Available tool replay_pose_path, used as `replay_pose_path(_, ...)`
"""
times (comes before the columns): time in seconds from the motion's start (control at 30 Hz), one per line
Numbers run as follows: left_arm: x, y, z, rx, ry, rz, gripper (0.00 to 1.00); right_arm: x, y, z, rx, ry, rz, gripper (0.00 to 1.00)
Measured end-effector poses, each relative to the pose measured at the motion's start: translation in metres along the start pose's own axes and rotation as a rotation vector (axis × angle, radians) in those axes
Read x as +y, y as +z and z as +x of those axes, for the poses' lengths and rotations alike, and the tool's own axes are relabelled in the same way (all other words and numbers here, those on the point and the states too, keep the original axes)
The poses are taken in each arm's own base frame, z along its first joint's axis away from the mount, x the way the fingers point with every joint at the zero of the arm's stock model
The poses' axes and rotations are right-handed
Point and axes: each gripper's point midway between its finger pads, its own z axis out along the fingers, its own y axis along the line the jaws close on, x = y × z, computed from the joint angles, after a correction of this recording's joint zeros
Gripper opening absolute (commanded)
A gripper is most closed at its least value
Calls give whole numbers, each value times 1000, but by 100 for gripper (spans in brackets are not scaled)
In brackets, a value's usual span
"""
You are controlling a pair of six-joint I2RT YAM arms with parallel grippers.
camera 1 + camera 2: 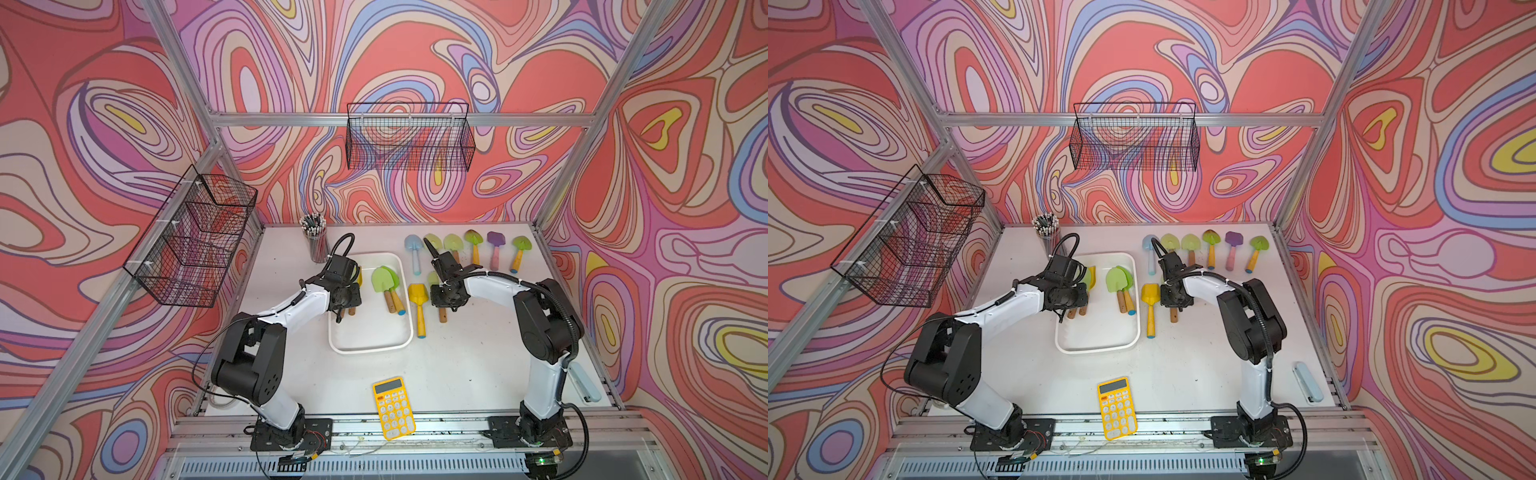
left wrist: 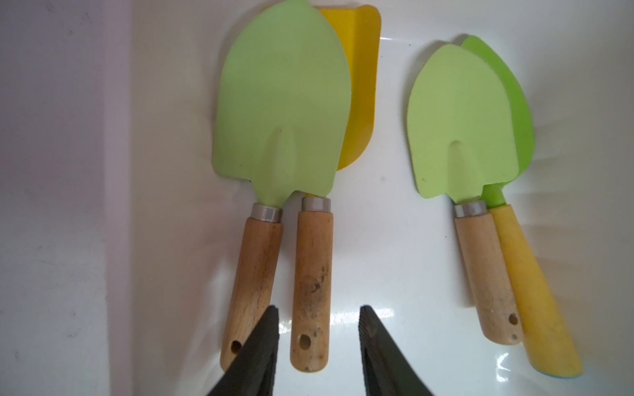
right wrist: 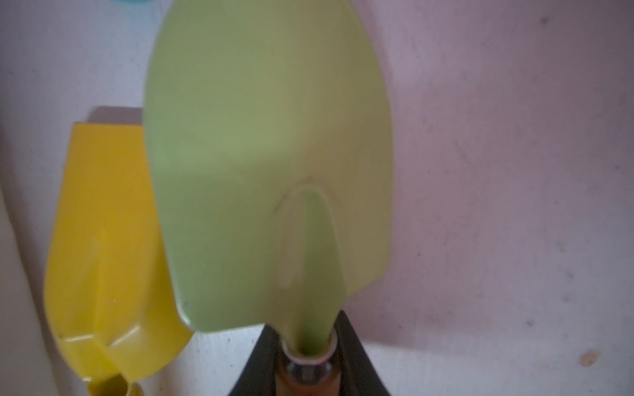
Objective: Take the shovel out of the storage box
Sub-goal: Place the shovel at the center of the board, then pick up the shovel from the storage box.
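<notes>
The left claw (image 2: 318, 310), released, is straddling a wooden handle (image 2: 312, 260) inside the storage box (image 1: 370, 328), likely lining up a grasp; the right claw (image 3: 307, 363) is clenching a pale green shovel (image 3: 267, 154) above the bench (image 1: 457, 374).

Top views: bright, even overhead light, sharp, wide-angle stretch at the edges. Left wrist view: glare spots on the glossy white tub (image 2: 394, 240), soft shadows. Right wrist view: dimmer, green shovel (image 3: 260, 154) too close, blurred, pinkish cast on table (image 3: 514, 171).

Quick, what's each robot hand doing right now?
Left gripper: open, fingers straddling a wooden handle.
Right gripper: closed, holding a green shovel.
</notes>
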Motion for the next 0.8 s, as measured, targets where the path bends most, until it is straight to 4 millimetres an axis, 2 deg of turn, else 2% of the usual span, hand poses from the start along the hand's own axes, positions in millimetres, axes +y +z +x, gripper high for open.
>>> replay_pose_path(0.37, -3, 19, 5, 38, 13, -11, 40, -1, -5, 3, -1, 10, 0, 33)
replay_pose_path(0.7, -5, 36, 17, 90, 30, -12, 33, 2, -47, -15, -99, 17, -27, 34)
replay_pose_path(0.8, -8, 38, 20, 97, 40, -9, 29, 3, -54, -18, -117, 19, -31, 34)
